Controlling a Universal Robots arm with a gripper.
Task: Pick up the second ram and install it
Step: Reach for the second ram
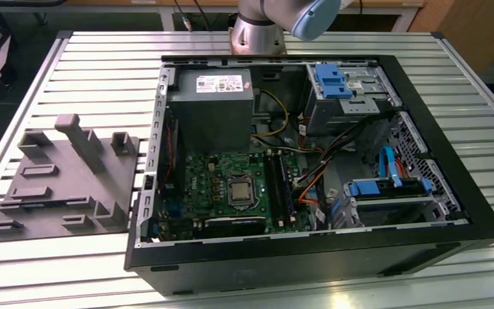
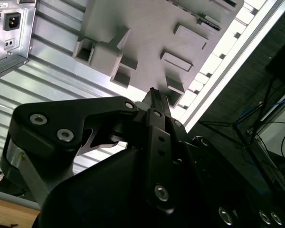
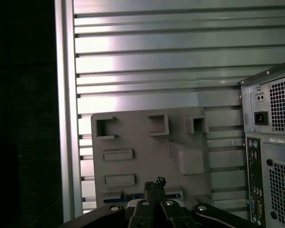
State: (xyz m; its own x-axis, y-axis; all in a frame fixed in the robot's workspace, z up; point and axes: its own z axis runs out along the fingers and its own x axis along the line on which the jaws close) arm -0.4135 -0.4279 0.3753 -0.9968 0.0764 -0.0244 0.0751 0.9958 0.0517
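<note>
A thin dark stick, the second ram (image 3: pixel 129 195), lies in a slot along one edge of the grey holder tray (image 3: pixel 147 161). It also shows as a dark strip (image 2: pixel 208 21) in the second wrist view. My gripper (image 3: pixel 155 182) hangs well above the tray, away from that ram edge. Its black fingers (image 2: pixel 153 100) are pressed together and hold nothing. In the exterior view the tray (image 1: pixel 62 187) lies left of the open computer case (image 1: pixel 316 161). The motherboard's long memory slots (image 1: pixel 278 183) run beside the processor.
The slatted metal table (image 1: pixel 101 58) carries the case and the tray. The arm's base (image 1: pixel 260 29) stands behind the case. A grey power supply (image 1: pixel 210 103), blue drive brackets (image 1: pixel 333 80) and orange and blue cables (image 1: pixel 316 187) crowd the case. The table edge (image 3: pixel 66 118) runs close to the tray.
</note>
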